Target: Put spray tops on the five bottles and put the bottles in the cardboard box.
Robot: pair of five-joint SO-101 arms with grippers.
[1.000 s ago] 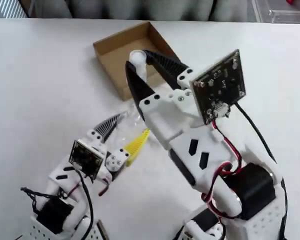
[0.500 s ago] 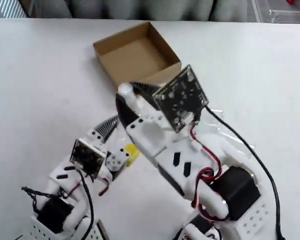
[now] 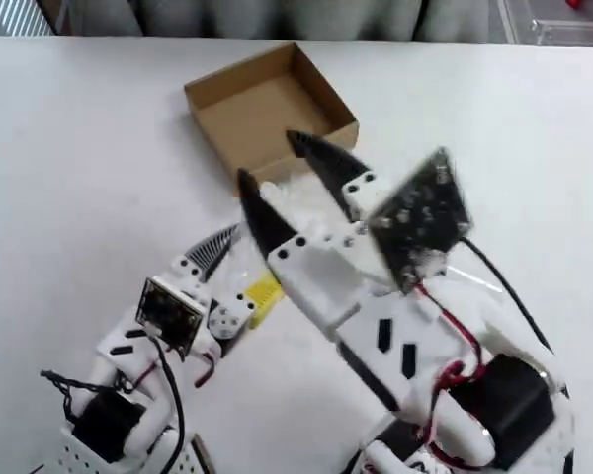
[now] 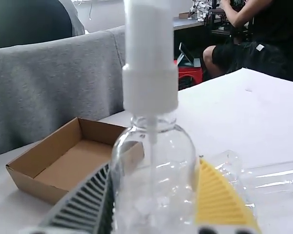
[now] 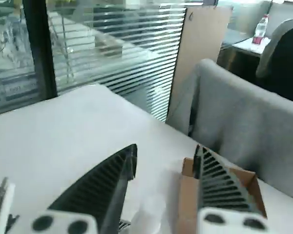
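Note:
A clear bottle [image 4: 154, 180] stands upright with a white spray top [image 4: 150, 73] on its neck. My left gripper [image 4: 154, 165] is shut on the bottle's body, between a dark ribbed finger and a yellow one. In the high view this left gripper [image 3: 252, 252] is at the lower left, and the spray top [image 3: 282, 193] shows white just in front of the cardboard box [image 3: 262, 104]. My right gripper [image 3: 267, 156] hangs above it, open, its black fingers either side of the top without touching it. The right gripper [image 5: 166, 148] holds nothing.
The open box [image 4: 68, 161] is empty and sits close behind the bottle. More clear bottles [image 4: 263, 175] lie on the white table beside the yellow finger. The right arm's body covers the table's middle. Grey chairs stand beyond the far edge.
The right gripper carried the spray top from over the box down to the bottle, then opened and let it go. The left arm kept still with the bottle.

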